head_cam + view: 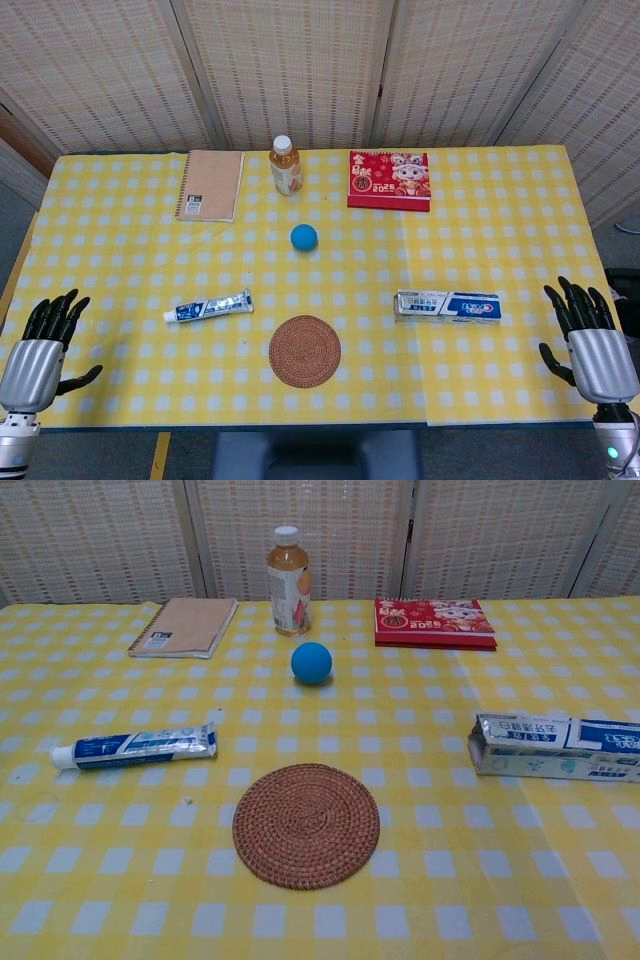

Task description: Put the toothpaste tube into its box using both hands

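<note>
A blue and white toothpaste tube (pixel 208 306) (pixel 134 747) lies flat on the yellow checked table, left of centre, cap pointing left. Its box (pixel 447 306) (pixel 556 747) lies on its side at the right, with its open end flap facing left. My left hand (pixel 42 349) hovers at the table's front left corner, fingers spread and empty, well left of the tube. At the front right corner, my right hand (pixel 594 347) is also spread and empty, right of the box. Neither hand shows in the chest view.
A round woven coaster (pixel 304 351) (pixel 306 824) sits between tube and box near the front edge. A blue ball (pixel 304 237) (pixel 311 663) lies mid-table. At the back stand a notebook (pixel 210 185), a drink bottle (pixel 285 165) and a red book (pixel 389 179).
</note>
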Controlling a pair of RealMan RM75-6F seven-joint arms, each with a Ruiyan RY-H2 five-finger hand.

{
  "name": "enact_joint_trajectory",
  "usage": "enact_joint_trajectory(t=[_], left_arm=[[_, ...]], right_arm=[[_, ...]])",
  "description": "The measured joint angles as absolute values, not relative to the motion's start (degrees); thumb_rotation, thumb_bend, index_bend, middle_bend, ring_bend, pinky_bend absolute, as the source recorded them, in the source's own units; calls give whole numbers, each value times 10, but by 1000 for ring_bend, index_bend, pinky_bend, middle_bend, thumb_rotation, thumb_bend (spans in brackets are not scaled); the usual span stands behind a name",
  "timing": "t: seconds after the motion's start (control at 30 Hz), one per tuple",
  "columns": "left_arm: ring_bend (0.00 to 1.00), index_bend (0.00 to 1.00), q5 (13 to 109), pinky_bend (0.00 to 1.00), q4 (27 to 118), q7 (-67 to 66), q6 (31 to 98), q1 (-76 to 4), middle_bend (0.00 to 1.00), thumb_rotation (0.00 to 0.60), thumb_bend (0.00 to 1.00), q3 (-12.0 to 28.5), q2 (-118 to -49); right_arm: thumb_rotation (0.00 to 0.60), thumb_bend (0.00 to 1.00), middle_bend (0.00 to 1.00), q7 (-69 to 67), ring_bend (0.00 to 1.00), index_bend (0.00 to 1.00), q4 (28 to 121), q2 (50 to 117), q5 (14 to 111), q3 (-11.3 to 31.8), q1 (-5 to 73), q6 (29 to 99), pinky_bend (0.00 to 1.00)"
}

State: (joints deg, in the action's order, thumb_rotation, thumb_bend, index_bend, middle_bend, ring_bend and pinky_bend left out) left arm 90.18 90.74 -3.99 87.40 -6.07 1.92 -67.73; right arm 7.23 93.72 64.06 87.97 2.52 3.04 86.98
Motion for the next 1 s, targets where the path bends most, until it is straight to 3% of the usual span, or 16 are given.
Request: enact_joint_trajectory(t=[0.13,0.2,0.3,0.47,0.63,1.0], left_arm=[[553,178,889,542,879,-54,882,-67,598,600,163,41,-715],[863,197,879,827,855,-70,883,-75,917,600,159,56,-734],[999,296,861,993,834,-103,879,-90,1000,600,158,76,-755],[1000,411,841,1000,856,-110,837,-114,1000,600,164,88,-763],[1000,374,816,1000,855,-134,816,-134,1000,600,165,96,-789],[1000,391,664,1000,899,-237,701,-195,1000,600,171,124,-834]], right_arm=[[600,376,0,77,0,0,939,643,878,28,28,875,0],[600,376,0,79,0,0,939,644,877,28,29,874,0],[600,376,0,82,0,0,938,646,874,30,30,871,0],[600,376,0,85,0,0,937,649,864,33,33,863,0],[600,376,0,91,0,0,935,651,863,33,36,856,0],[600,376,0,91,0,0,933,652,845,39,39,846,0]])
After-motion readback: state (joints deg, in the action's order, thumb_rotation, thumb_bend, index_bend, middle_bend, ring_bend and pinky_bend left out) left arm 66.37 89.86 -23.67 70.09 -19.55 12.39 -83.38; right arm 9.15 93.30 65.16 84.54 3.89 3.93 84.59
